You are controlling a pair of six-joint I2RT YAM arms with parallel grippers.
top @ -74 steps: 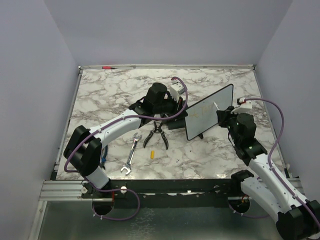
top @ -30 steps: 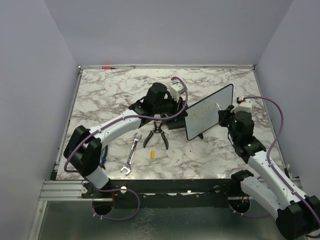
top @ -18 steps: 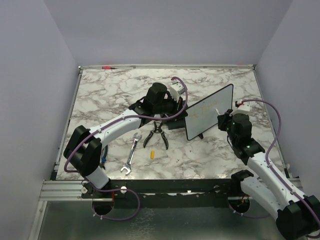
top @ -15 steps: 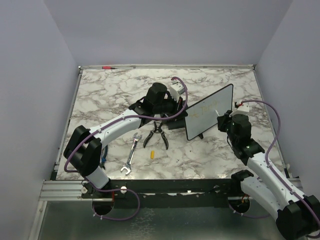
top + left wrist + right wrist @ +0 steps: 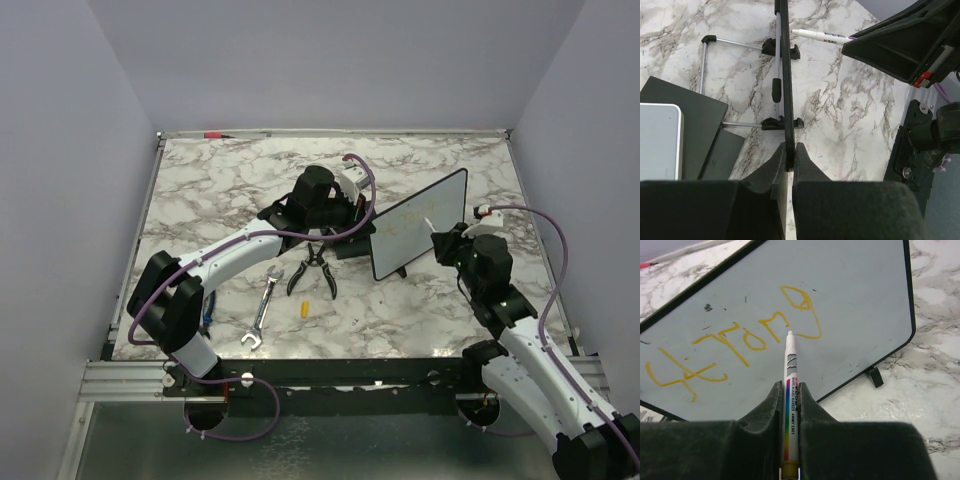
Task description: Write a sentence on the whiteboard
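Note:
The whiteboard [image 5: 422, 222] stands tilted on its small feet at mid-right of the marble table, face towards the right arm. In the right wrist view the whiteboard [image 5: 850, 285] bears the sentence [image 5: 742, 337] in yellow handwriting. My left gripper [image 5: 364, 224] is shut on the board's thin black frame, seen edge-on in the left wrist view [image 5: 785, 75] between its fingertips [image 5: 788, 150]. My right gripper [image 5: 789, 392] is shut on a white marker [image 5: 790, 375]. The marker tip is at the board's face, just below the last yellow letters. The marker also shows in the left wrist view [image 5: 824, 36].
Black pliers [image 5: 314, 268], a steel wrench [image 5: 263, 308] and a small yellow cap [image 5: 303, 308] lie on the table in front of the left arm. A black block with a grey pad [image 5: 662, 140] sits behind the board. A red pen [image 5: 213, 134] lies at the far edge.
The right arm has shifted slightly, and its wrist has drawn back towards me a little, with the marker tip staying at the board. The left arm and board have not moved.

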